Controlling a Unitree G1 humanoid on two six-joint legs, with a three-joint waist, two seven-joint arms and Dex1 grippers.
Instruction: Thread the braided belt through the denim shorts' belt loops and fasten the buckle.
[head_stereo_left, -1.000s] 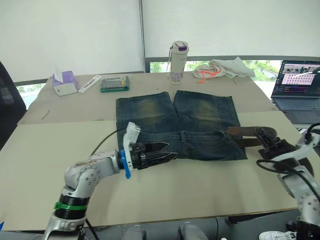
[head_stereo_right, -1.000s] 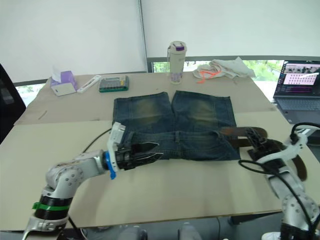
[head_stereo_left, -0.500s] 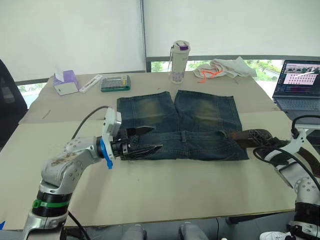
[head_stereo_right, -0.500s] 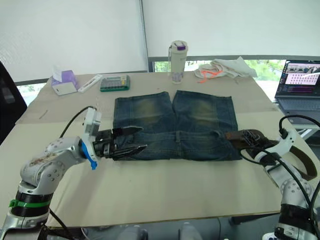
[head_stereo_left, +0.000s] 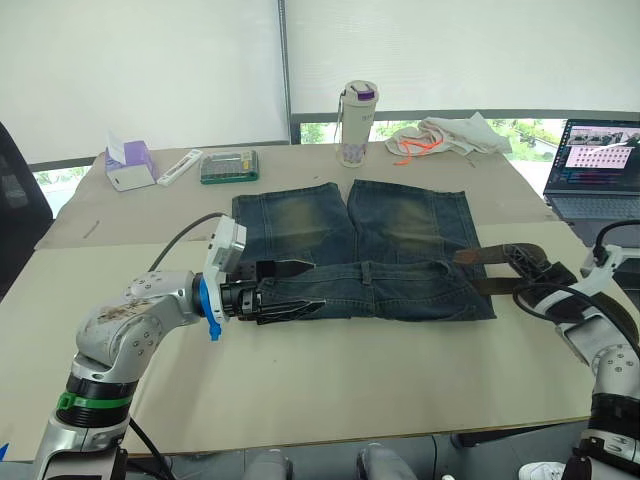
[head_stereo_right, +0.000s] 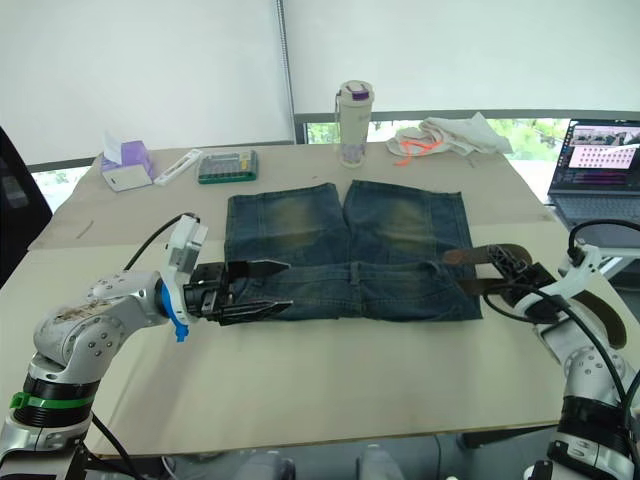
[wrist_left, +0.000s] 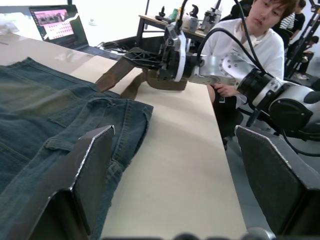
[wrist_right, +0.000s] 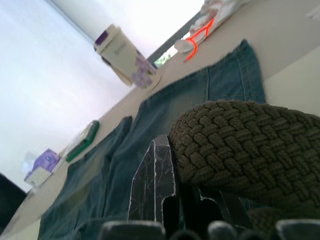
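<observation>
Gripping the braided belt (wrist_right: 240, 145), right end effector (head_stereo_left: 543, 284) closed.

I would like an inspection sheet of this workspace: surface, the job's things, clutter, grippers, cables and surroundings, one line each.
Surface: beige table, near part bare.
Job's things: denim shorts lie flat, waistband toward the robot; braided belt comes out at the waistband's right end, looped back.
Clutter: bottle, tissue box, green case, white cloth along the far edge.
Grippers: left gripper open, at the shorts' left waistband corner; right gripper shut on the belt.
Cables: black cable arching over the left arm; black cables looped by the right arm.
Surroundings: open laptop at the right; a seated person in the left wrist view.
</observation>
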